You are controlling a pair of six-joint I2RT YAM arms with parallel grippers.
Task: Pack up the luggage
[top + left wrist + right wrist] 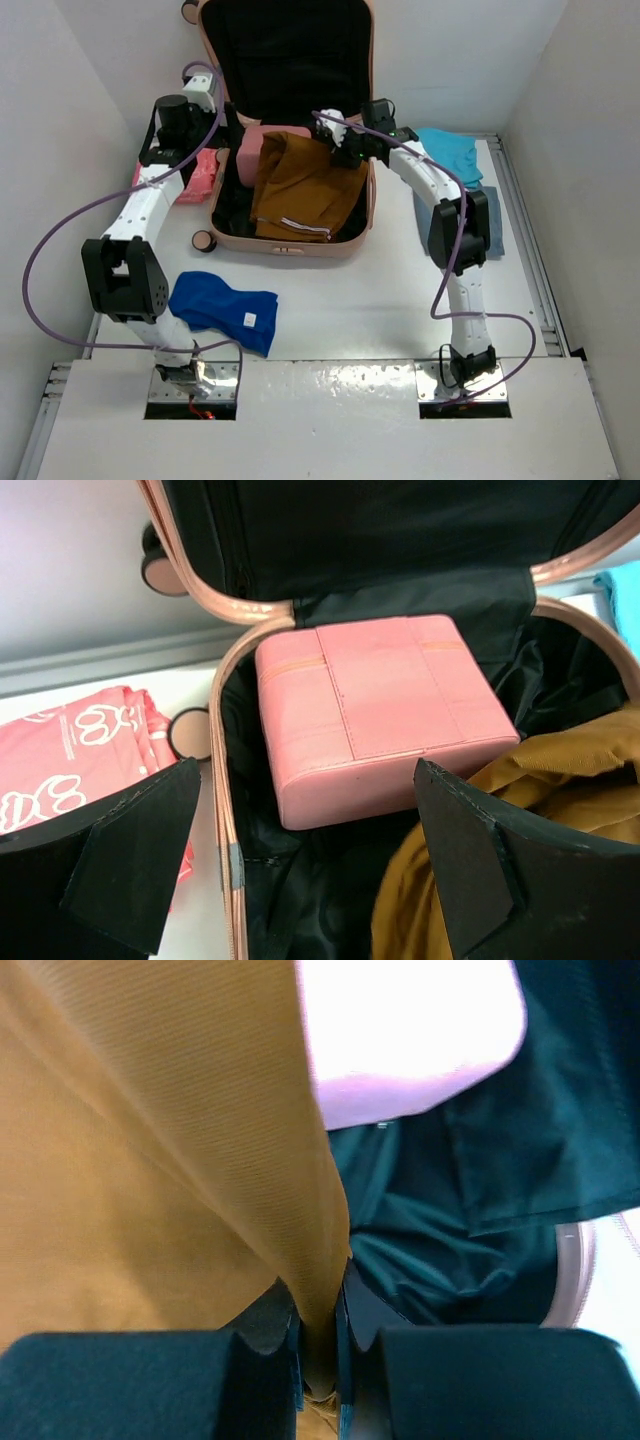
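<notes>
Salmon-pink luggage (330, 243) lies open at the middle of the worktop's (350, 300) far edge. Its black-lined lid stands up against the far wall and its base lies flat on the surface, with a small dark wheel (204, 241) at the base's near-left corner.

Inside the base, a boxy pink case (380, 710) sits in the far-left part, close to the hinge. A mustard-brown garment (300, 185) is heaped across the middle and right of the base, reaching down to its near wall.

The right gripper (319, 1330) is over the far-right part of the base, jaws pressed together on a raised fold of the mustard-brown garment. The cloth runs up out of the pinch and fills the left of the wrist view.

The left gripper (305, 780) hangs at the luggage's far-left side with its black fingers (130, 860) spread wide and nothing between them. One finger is outside the left rim and the other is over the garment, with the case seen in the gap.

A red-pink patterned packet (70, 760) lies on the worktop just left of the luggage. A dark blue cloth (225, 308) lies near the near-left corner beside the left arm's base. Toward the right edge are a teal cloth (450, 150) and a grey-blue cloth (495, 235), partly under the right arm
</notes>
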